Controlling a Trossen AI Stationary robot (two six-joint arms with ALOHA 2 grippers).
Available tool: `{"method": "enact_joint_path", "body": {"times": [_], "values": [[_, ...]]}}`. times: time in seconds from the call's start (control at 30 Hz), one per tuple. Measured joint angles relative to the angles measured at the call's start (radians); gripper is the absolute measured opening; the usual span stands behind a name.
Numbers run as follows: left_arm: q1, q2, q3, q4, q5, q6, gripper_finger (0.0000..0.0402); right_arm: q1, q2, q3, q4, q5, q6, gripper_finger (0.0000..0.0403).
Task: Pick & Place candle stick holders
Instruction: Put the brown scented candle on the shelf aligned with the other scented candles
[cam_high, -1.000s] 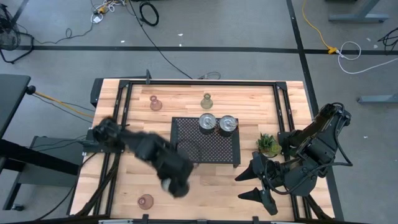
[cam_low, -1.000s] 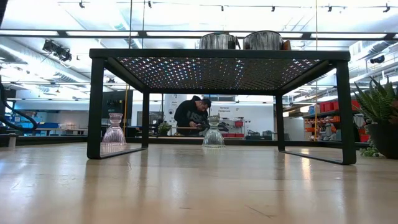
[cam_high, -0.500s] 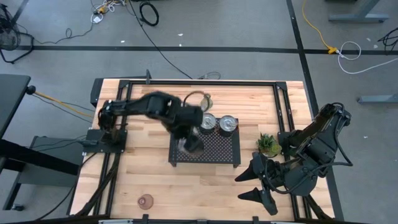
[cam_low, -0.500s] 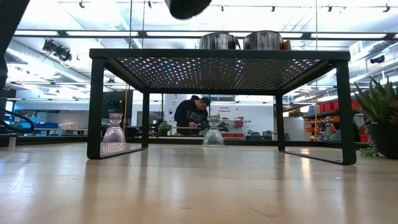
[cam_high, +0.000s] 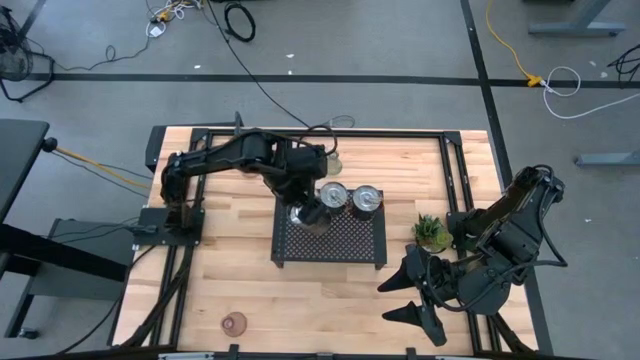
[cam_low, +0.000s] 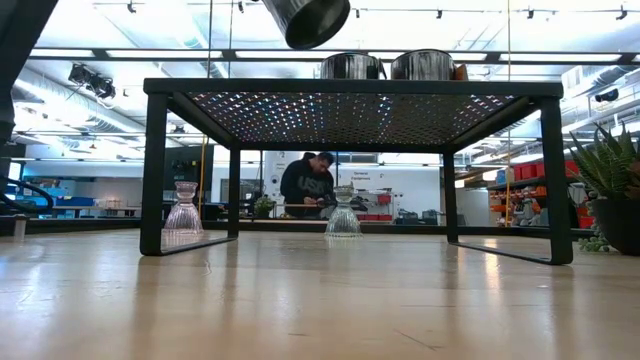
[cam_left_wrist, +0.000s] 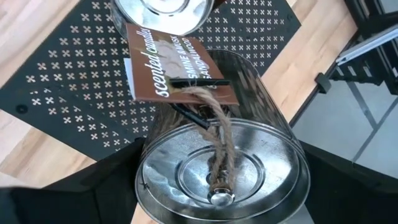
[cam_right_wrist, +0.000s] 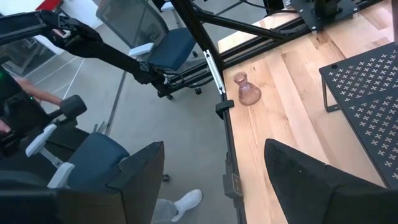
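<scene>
Two silver holders (cam_high: 349, 198) already sit on the black tray (cam_high: 350, 245), the left tool (cam_high: 308, 213) pinches a third silver holder (cam_left_wrist: 221, 168) just above it, while three glass holders wait on the tabletop (cam_high: 250, 280) and the right tool (cam_high: 400, 295) rests spread apart.

The left arm (cam_high: 240, 160) hides one pink holder; the low view crops the held silver holder (cam_low: 308, 20).

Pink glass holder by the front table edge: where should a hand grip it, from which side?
Pinch the pink glass holder at its narrow neck, coming straight down from above. It stands upright and alone on the table, bulging wider below the neck, so a grip seats there.
</scene>
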Motion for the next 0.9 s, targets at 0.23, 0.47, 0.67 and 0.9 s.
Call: {"method": "enact_joint_path", "body": {"times": [0.23,0.47,0.67,0.9], "values": [[-0.011,-0.001,0.000,0.000,0.004,0.003,0.0358,0.000,0.000,0.000,0.000,0.000,0.000,0.0274],[-0.062,-0.040,-0.152,-0.003,-0.064,0.020,0.0358,0.000,0.000,0.000,-0.001,0.000,0.000,0.0274],[-0.036,-0.188,-0.426,-0.009,-0.047,-0.027,0.0358,0.000,0.000,0.000,-0.007,0.000,-0.009,0.0274],[0.021,-0.274,-0.459,0.002,-0.149,-0.039,0.0358,-0.005,0.000,0.000,0.002,0.000,-0.018,0.0274]]}}
